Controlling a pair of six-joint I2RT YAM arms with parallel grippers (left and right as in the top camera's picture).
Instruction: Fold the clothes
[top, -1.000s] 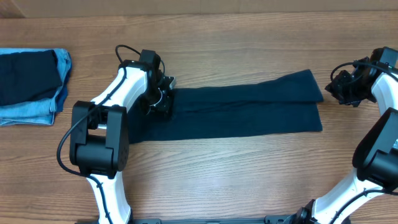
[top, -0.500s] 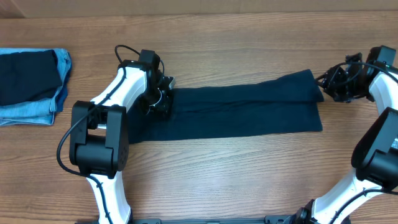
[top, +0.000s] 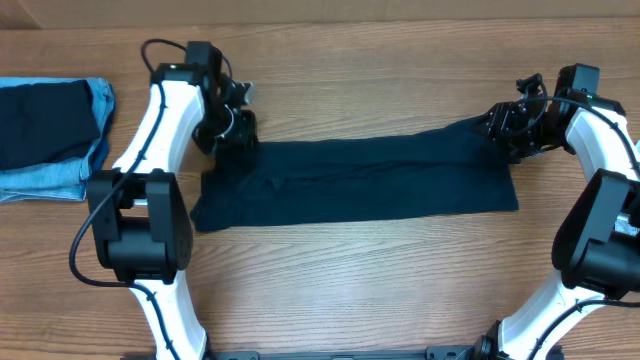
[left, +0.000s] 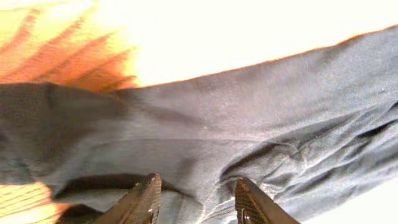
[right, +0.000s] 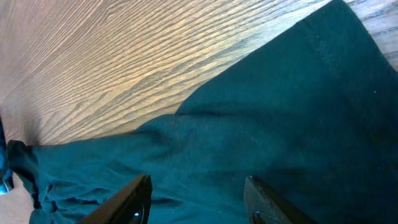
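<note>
okay, left gripper (top: 228, 126) sits at the far left corner of the navy shirt (top: 360, 182). its fingers are spread with cloth showing in the gap, and we don't see it pinching anything. right gripper (top: 503, 128) is over the far right corner, fingers also spread, flat cloth under them, nothing held as far as we can tell. shirt lies as a long band across the middle of the tabletop (top: 350, 275), left end rumpled, right end with a layer overlapping at the far edge.

risks, our guess: closing here could catch only the top layer, so the fold peels apart on lifting. uneven pull from the two arms would skew the band. the rumpled left end may bunch rather than crease.

folded pile (top: 50, 140), dark navy on light blue denim, sits at the left edge, well apart from the shirt. tabletop is wood grain, left wrist view badly overexposed, nothing of the room beyond shows.
</note>
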